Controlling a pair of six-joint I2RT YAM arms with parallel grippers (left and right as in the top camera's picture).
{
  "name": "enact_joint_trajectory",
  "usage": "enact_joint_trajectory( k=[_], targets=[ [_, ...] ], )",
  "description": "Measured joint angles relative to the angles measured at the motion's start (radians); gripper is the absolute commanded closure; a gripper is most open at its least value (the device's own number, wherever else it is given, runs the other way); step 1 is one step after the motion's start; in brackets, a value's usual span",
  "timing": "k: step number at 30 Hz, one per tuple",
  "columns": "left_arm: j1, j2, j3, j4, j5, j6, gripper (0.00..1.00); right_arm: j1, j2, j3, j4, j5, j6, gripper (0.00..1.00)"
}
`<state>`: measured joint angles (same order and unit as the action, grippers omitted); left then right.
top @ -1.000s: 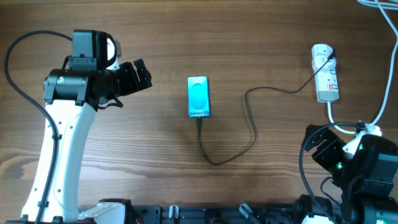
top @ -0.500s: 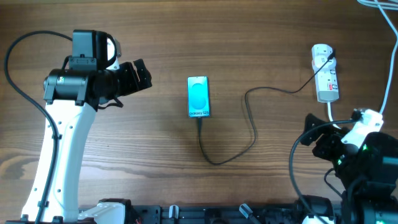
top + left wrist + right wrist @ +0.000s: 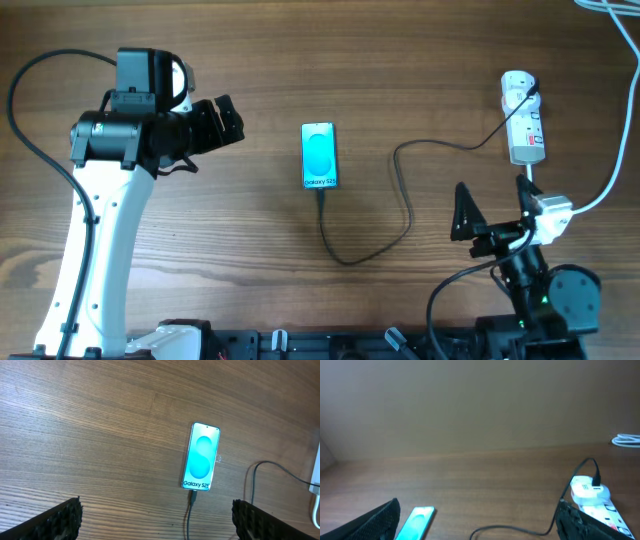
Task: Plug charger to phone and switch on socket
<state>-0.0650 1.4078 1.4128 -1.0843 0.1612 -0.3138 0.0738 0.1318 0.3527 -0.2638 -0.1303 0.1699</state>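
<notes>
The phone [image 3: 319, 155] lies flat at the table's middle, cyan screen up; it also shows in the left wrist view [image 3: 201, 456] and the right wrist view [image 3: 417, 522]. The charger's black cable [image 3: 404, 190] runs from the socket [image 3: 523, 130] in a loop, and its tip [image 3: 192, 496] sits against the phone's "Galaxy" end. My left gripper [image 3: 225, 120] is open and empty, left of the phone and above the table [image 3: 156, 512]. My right gripper [image 3: 495, 205] is open and empty, in front of the socket [image 3: 592, 494], fingers spread wide [image 3: 477, 520].
The socket's thick white cord [image 3: 622, 120] runs from its near end up along the right table edge; a stretch of it shows at the far right in the right wrist view [image 3: 627, 439]. The left arm's black cable [image 3: 30, 130] arcs at the far left.
The right arm has swung left and tilted up, its open fingers now pointing across the table toward the socket and phone. The left arm, phone and cable have not moved.
</notes>
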Motion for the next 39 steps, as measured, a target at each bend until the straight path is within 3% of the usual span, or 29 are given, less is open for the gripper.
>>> enact_joint_trajectory(
  k=[14, 26, 39],
  targets=[
    [0.000, 0.000, 0.000, 0.000, 0.000, 0.000, 0.00, -0.006, -0.112, -0.315, 0.333, 0.037, 0.000, 0.00],
    [0.000, 0.000, 0.000, 0.000, 0.000, 0.000, 0.00, -0.071, -0.114, -0.346, 0.262, 0.053, -0.150, 0.00],
    [0.000, 0.000, 0.000, 0.000, 0.000, 0.000, 0.00, -0.071, -0.114, -0.346, 0.261, 0.054, -0.176, 0.00]
  ],
)
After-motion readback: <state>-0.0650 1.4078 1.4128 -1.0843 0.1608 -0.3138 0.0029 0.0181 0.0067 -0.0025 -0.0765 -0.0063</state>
